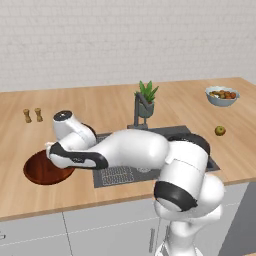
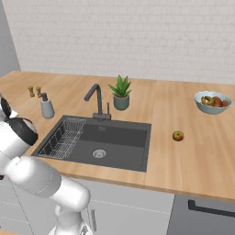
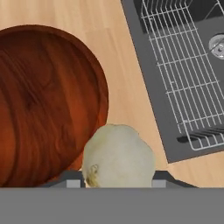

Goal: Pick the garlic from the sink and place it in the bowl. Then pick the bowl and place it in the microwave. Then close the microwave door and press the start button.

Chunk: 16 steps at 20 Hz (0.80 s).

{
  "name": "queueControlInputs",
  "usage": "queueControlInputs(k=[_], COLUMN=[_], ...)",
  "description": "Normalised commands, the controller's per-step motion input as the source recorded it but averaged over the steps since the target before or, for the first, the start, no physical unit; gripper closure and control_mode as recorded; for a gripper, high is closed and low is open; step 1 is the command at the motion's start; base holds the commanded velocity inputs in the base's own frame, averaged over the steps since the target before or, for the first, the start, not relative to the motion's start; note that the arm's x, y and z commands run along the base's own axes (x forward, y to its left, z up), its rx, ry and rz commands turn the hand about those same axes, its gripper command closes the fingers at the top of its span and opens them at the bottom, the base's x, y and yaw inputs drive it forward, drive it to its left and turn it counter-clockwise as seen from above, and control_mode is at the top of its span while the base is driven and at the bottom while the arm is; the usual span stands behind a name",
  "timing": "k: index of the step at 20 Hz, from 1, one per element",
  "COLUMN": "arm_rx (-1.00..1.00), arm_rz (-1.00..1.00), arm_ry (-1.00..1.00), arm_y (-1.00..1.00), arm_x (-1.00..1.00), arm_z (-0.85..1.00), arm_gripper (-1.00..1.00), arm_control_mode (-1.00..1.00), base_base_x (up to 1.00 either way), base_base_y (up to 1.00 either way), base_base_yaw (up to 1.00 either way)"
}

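Observation:
My gripper [image 3: 117, 178] is shut on the garlic [image 3: 118, 155], an off-white bulb held between the two fingertips. The garlic hangs over the wooden counter, right at the rim of the reddish-brown bowl [image 3: 43, 105] and left of the sink [image 3: 151, 83] with its wire rack [image 3: 183, 65]. In the left base view the hand hovers over the right edge of the bowl [image 1: 40, 170], beside the sink [image 1: 120, 176]. The right base view shows the sink [image 2: 114, 140] with nothing in its basin. The microwave and its door are out of view.
The faucet [image 2: 95, 98] and a potted plant [image 2: 120, 93] stand behind the sink. A soap dispenser [image 2: 46, 106] and two shakers [image 1: 32, 115] are at the left. At the right lie a round fruit [image 2: 178, 136] and a pale fruit bowl [image 2: 212, 101].

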Motion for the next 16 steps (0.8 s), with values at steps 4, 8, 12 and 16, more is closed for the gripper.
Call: queueControlInputs(k=[4, 8, 12, 16], arm_rx=[-0.03, -0.02, -0.01, 0.0], arm_rz=[-0.06, -0.05, -0.02, 0.0], arm_ry=[0.02, 0.02, 0.03, 0.01], arm_y=[0.19, 0.31, 0.44, 0.13], arm_x=[0.42, 0.44, 0.42, 0.16], arm_z=[-0.31, -0.24, -0.19, -0.17], arm_gripper=[1.0, 1.0, 1.0, 1.0], arm_control_mode=[-1.0, -1.0, -1.0, -1.0], base_base_x=[0.0, 0.0, 0.0, 0.0], base_base_y=[0.0, 0.0, 0.0, 0.0], base_base_yaw=[0.0, 0.0, 0.0, 0.0])
